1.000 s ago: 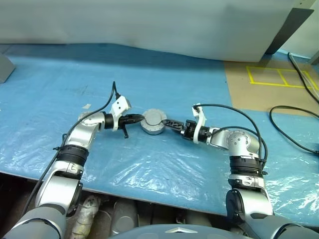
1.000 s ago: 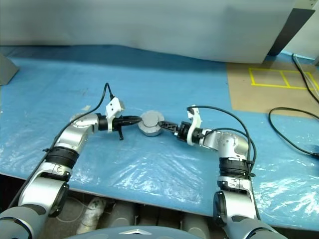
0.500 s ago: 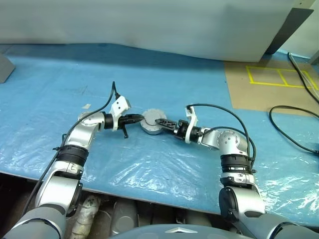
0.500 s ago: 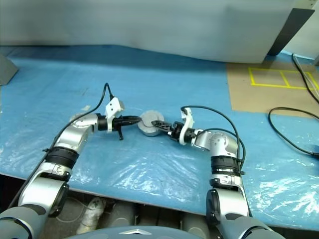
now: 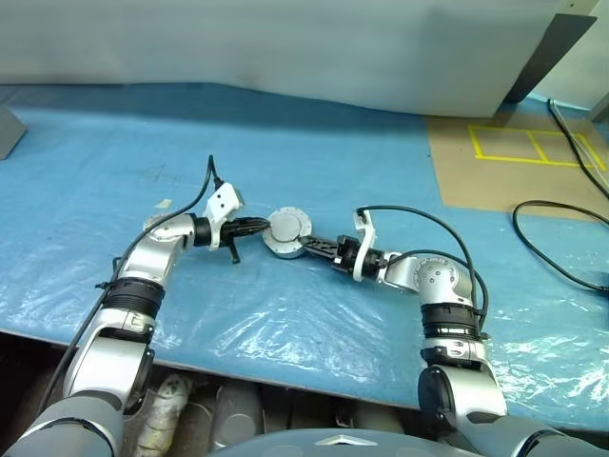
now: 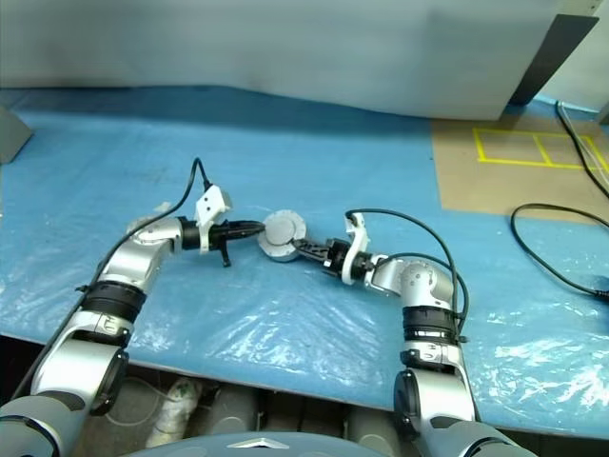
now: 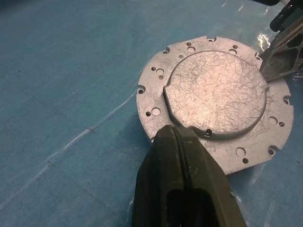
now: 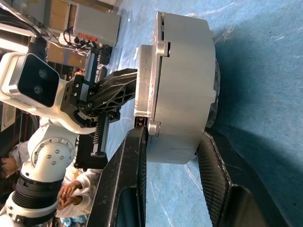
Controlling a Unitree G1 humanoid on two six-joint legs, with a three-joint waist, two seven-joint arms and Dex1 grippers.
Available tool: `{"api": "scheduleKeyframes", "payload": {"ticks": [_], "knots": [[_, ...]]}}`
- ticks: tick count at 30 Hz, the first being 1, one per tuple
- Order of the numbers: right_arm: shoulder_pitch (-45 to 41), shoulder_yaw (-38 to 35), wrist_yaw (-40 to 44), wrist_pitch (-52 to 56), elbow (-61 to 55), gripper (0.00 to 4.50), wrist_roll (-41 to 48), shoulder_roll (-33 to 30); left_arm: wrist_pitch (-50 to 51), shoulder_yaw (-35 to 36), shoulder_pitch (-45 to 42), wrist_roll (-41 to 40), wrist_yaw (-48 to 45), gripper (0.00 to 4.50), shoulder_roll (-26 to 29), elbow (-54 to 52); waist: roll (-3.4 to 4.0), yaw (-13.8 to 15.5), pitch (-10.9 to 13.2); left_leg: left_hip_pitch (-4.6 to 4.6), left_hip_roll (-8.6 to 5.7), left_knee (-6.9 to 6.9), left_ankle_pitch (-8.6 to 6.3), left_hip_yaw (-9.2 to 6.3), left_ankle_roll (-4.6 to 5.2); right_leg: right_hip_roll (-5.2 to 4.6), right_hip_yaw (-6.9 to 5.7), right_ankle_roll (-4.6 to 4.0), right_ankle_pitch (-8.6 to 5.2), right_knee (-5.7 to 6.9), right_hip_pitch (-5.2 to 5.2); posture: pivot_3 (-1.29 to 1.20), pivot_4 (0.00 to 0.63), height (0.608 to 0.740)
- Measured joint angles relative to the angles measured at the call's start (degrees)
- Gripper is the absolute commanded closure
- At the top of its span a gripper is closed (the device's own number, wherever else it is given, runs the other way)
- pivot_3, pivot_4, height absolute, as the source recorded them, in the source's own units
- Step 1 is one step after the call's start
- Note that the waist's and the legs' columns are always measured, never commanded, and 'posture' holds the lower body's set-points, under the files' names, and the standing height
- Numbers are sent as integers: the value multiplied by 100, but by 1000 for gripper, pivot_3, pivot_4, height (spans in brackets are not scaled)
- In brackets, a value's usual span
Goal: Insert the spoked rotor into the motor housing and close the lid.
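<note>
The motor housing [image 5: 288, 231], a thick round silver casing, lies on the blue sheet between my two grippers. A flat silver lid [image 7: 213, 94] with holes round its rim and a raised centre covers its top. The spoked rotor is hidden. My left gripper [image 5: 265, 226] is shut on nothing, its joined tips [image 7: 177, 130] resting against the near rim of the lid. My right gripper [image 5: 306, 244] reaches in from the opposite side. Its two black fingers [image 8: 128, 179] clamp the housing [image 8: 184, 85], one on the top flange and one under the base.
A crinkled blue plastic sheet [image 5: 285, 314] covers the table, whose front edge runs close below my arms. A brown board with yellow tape squares [image 5: 519, 143] lies at the back right, black cables [image 5: 557, 238] at the right. A person's hands [image 8: 71, 191] show behind my left arm.
My right gripper has slid left onto the housing and its fingers have closed from wide open onto the casing. The left gripper has stayed shut at the rim.
</note>
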Motion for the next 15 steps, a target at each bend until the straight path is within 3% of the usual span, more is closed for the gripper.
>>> {"api": "scheduleKeyframes", "payload": {"ticks": [5, 9, 15], "knots": [[-26, -76, -109, -27, 3, 3363, 52, 119, 1245, 433, -114, -897, -229, 4500, 21, -526, -6, -7, 4, -35, 2, 5, 1, 1, -1, 3, -2, 1, 3, 15, -41, 0, 150, 740], [-30, -263, -254, 104, 4, 3363, 246, 190, 2321, 807, -293, -1774, -596, 4500, 515, -1530, -4, -34, 4, -43, 1, 1, -2, 2, -7, 6, -1, 5, 5, 20, -57, 0, 150, 740], [-5, -786, -512, 475, -180, 3363, 743, 236, 2895, 1016, 228, -1952, -515, 4500, 855, -1567, 1, 14, 11, -64, 3, -3, -4, -1, -10, 6, -13, 10, 8, 6, -64, 0, 150, 740]]}}
